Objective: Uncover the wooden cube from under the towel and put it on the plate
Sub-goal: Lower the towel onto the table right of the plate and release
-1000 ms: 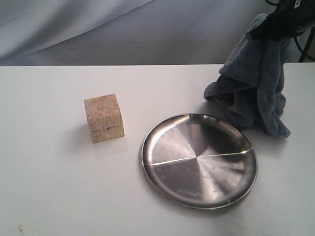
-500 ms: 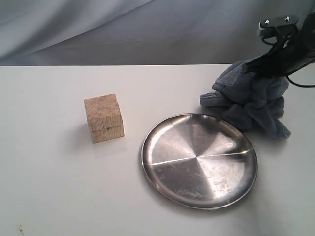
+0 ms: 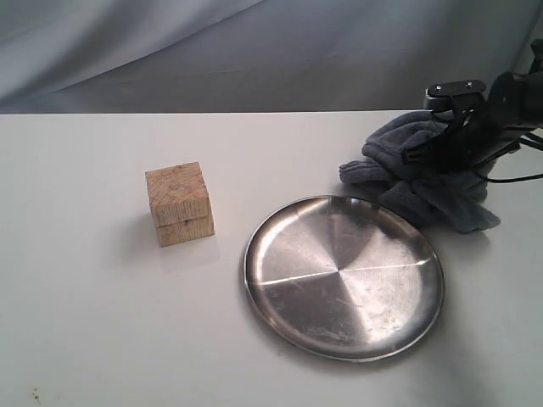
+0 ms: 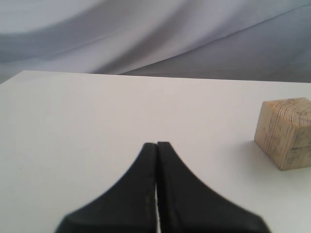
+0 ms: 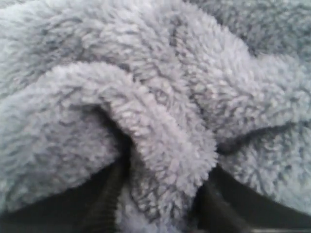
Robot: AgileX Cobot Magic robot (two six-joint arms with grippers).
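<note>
In the exterior view, the wooden cube point(image 3: 179, 203) is sitting uncovered and upright on the white bench point(image 3: 85, 331), well apart from the plate point(image 3: 344, 275) and at about 10 o'clock from it. The plate is lying flat on the bench with nothing on it. The towel point(image 3: 386, 157) is lying in a crumpled heap at about 1 o'clock from the plate, one edge reaching just beside the plate's far rim. The right claw point(image 3: 433, 151) is reaching in from the 3 o'clock side and is sinking into the top of that heap. From here its fingertips are hiding in the plush. A grey cloth backdrop point(image 3: 254, 51) is hanging behind the bench.

In the left wrist view, the left claw point(image 4: 157, 145) is hovering over the bare bench point(image 4: 73, 116). It is clenched, with its two black fingers point(image 4: 131, 184) pressing together and gripping nothing. The cube point(image 4: 285, 132) is standing off to one side, apart from the claw.

In the right wrist view, the towel point(image 5: 160, 87) is filling nearly everything. A thick fold of it is running between the right claw's point(image 5: 160, 206) two black fingers point(image 5: 109, 196) and touching both. Whether they are squeezing that fold or letting it go, I cannot tell.
</note>
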